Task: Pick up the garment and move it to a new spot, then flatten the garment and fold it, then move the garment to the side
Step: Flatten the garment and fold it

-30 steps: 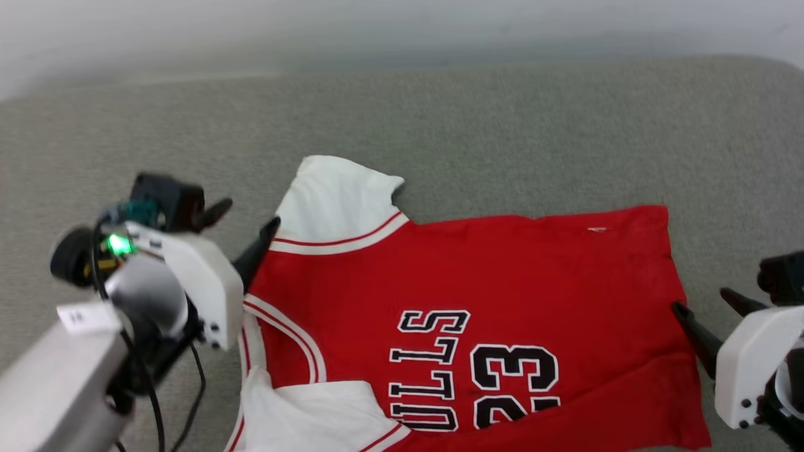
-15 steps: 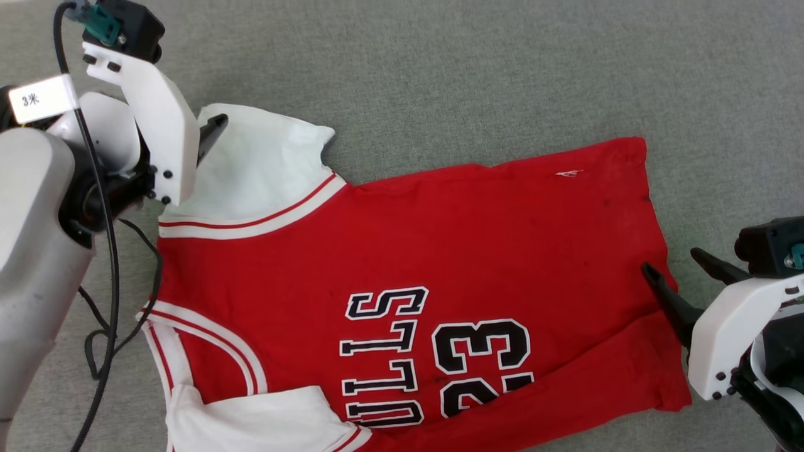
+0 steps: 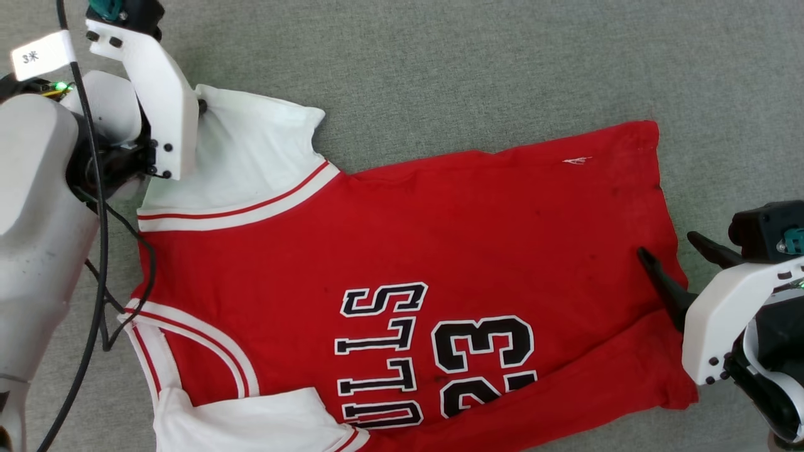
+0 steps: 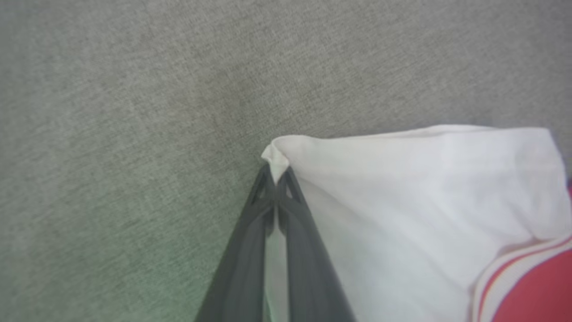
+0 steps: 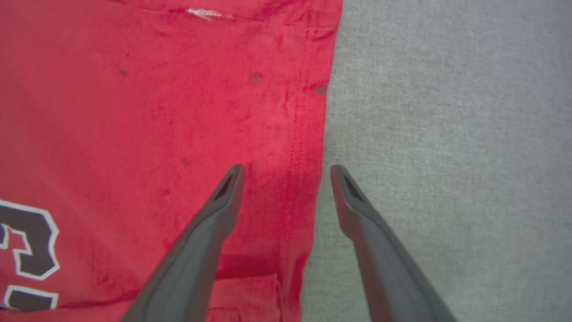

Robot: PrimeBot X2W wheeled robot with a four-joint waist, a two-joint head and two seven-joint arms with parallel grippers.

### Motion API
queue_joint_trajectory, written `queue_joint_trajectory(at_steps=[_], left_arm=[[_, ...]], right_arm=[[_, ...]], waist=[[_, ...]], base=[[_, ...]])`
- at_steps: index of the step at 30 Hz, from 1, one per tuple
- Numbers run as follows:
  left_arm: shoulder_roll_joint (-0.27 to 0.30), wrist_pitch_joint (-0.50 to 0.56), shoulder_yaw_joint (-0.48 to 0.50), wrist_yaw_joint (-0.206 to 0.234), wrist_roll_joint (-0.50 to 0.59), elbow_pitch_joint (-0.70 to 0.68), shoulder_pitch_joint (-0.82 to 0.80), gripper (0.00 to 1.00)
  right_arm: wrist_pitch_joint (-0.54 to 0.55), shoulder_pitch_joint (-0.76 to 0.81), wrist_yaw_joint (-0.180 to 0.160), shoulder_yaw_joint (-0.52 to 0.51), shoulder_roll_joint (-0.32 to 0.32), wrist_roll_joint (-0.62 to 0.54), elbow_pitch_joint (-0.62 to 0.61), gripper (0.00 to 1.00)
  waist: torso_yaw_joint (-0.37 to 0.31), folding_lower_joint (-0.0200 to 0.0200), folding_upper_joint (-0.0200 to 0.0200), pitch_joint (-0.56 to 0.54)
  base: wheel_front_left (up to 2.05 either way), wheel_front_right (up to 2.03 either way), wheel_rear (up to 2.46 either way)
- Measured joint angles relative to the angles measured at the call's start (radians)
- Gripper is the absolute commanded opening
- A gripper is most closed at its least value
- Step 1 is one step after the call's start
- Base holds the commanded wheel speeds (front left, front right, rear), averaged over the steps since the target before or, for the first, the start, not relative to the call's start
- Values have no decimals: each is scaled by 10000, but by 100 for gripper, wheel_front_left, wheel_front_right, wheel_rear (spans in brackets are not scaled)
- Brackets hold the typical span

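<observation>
We see open grey surface (image 3: 471,63) at twelve o'clock of the garment (image 3: 440,238). Our left gripper (image 4: 277,176) pinches the sleeve corner (image 4: 275,154), and our right gripper (image 5: 286,170) gapes astride the hem (image 5: 324,112).

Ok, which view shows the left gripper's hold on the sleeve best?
Left wrist view: the left gripper pinches the white sleeve corner of the garment, jaws shut. The head view hides that pinch behind the gripper's housing; the right wrist view shows the red hem.

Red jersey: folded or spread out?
Partly folded: the red jersey shirt with white short sleeves lies front-up on the grey fabric surface, lettering and 23 partly showing. Its near edge runs out of view.
</observation>
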Motion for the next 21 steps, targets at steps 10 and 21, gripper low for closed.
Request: queue_joint_trajectory(at_steps=[10, 21], left_arm=[[-132, -790, 104, -221, -537, -376, 131, 0], [382, -825, 6, -236, -849, -3139, 824, 0]], right_arm=[[1423, -789, 0, -245, -826, 685, 88, 100], [3358, -2909, 0, -616, -1515, 1448, 2180, 100]], waist=[[449, 0, 0, -542], [1515, -1, 0, -700]], base=[[0, 0, 0], [0, 0, 0]])
